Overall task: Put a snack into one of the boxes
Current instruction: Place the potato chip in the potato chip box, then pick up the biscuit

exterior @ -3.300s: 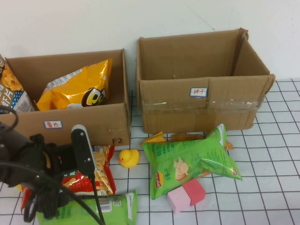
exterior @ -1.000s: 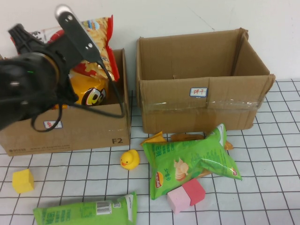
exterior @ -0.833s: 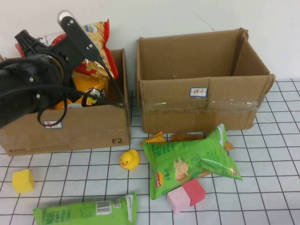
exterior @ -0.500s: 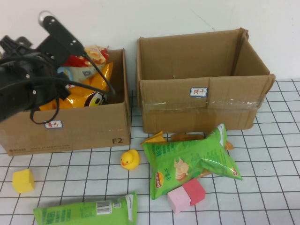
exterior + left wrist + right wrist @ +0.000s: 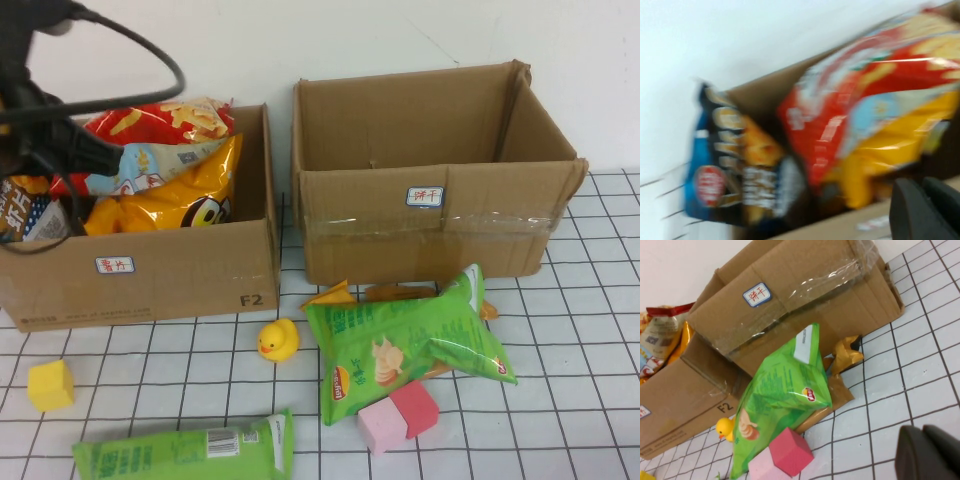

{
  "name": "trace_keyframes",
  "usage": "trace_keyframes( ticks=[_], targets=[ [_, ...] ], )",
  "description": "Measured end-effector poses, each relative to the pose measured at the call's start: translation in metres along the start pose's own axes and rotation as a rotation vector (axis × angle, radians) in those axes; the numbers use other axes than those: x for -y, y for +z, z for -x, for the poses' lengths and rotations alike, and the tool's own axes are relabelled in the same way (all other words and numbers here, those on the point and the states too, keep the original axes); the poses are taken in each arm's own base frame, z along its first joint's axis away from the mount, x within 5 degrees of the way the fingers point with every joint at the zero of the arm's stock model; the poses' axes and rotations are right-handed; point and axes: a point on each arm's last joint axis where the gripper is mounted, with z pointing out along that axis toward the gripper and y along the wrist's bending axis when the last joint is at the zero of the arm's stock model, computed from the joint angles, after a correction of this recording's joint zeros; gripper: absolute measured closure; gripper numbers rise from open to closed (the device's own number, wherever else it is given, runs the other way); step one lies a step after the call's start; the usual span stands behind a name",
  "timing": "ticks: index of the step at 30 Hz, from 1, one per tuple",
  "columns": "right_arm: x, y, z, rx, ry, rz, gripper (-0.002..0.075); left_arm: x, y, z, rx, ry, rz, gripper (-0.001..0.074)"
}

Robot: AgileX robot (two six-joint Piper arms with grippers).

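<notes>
A white gridded table (image 5: 560, 420) holds two boxes. The red bag (image 5: 150, 125) lies in the left box (image 5: 180, 275) atop other snacks. The left gripper (image 5: 927, 210), jaws nearly shut, should lift clear without snagging it. The right gripper (image 5: 930, 452), jaws shut, sits low by the right box (image 5: 790, 300).

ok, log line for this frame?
left gripper above left box, released | red snack bag inside on top | right gripper parked
</notes>
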Motion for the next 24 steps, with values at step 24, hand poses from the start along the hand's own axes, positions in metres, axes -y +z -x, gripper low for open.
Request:
trace_keyframes(
  ticks=[24],
  targets=[
    [-0.048, 0.021, 0.068, -0.274, -0.535, 0.034, 0.0727, 0.005, -0.132, -0.193, 0.248, -0.2, -0.392, 0.0736]
  ],
)
